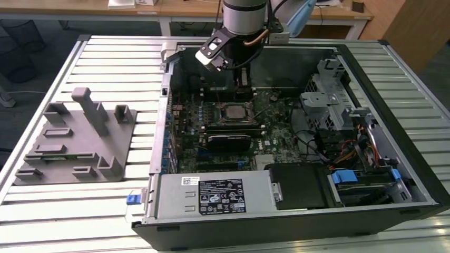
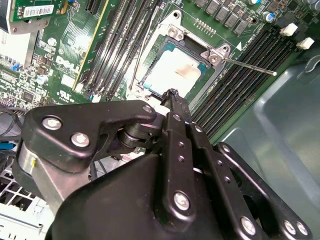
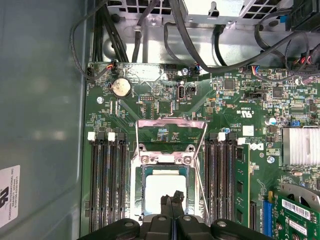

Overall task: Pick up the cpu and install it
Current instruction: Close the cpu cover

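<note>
A slatted table [image 1: 119,68] carries an open computer case [image 1: 281,229] and, toward its edge on the exterior view's left, a grey block [image 1: 74,142] with posts.

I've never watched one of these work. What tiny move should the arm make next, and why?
Probably a short, straight lift. In the first wrist view the cpu already lies flat in its socket, the metal frame is swung open, and the shut tool hangs over the chip's edge gripping nothing. Whether it touches I cannot tell.
</note>
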`<state>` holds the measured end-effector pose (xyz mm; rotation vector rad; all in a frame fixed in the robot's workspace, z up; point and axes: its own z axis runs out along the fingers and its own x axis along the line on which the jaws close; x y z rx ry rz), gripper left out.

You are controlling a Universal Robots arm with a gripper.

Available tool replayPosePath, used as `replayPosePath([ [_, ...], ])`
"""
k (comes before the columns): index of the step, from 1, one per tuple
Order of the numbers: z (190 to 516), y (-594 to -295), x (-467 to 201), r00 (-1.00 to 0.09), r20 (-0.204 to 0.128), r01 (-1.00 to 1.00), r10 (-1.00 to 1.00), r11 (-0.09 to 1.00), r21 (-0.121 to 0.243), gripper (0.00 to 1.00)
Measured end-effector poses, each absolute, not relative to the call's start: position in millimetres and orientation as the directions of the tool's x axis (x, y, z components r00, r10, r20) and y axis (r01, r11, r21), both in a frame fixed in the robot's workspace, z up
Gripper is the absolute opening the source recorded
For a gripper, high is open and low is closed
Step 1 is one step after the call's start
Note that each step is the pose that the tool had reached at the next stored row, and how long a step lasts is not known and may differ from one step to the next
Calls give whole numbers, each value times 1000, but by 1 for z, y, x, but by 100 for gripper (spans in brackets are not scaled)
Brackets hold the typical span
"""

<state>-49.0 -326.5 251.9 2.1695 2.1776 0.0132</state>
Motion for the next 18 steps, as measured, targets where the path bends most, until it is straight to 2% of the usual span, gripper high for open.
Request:
replayPosePath([
  [18,267,-326,-49,-3,-42,999,999,5,54,11],
])
